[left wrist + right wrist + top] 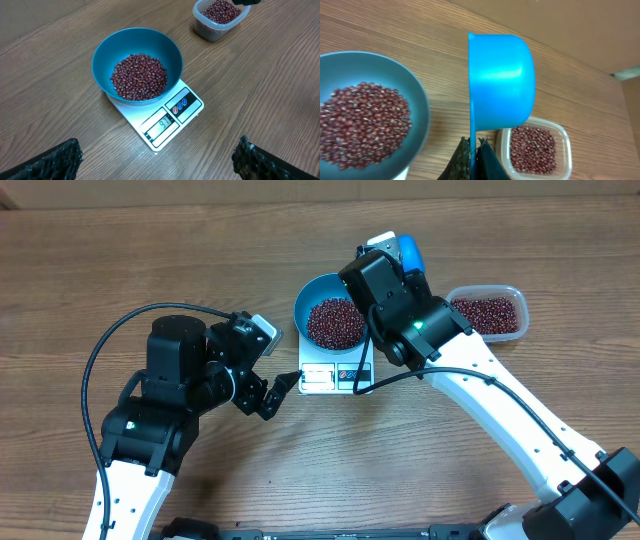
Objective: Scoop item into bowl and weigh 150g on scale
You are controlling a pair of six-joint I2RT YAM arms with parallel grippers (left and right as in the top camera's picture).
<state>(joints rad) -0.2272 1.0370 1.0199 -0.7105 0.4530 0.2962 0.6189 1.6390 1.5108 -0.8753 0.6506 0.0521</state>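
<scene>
Bowl (145, 40) was found seated on the rear part of the scale (172, 116), with the display and buttons left uncovered at the front. A heap of beans (139, 76) was noted in the bowl bottom, with the upper wall bare. The display digits could not be read with certainty.

Right gripper (474, 150) was seen clenched on the handle of the blue scoop (502, 82). The scoop was held on its side above the desk (120, 250), between bowl and clear tub (517, 298), mouth turned toward the bowl. Its inside could not be seen. More beans were noted in the tub, which stood well apart from the scale.

Left gripper (278, 390) was seen released, jaws wide, nothing held, just beside the scale's front.
</scene>
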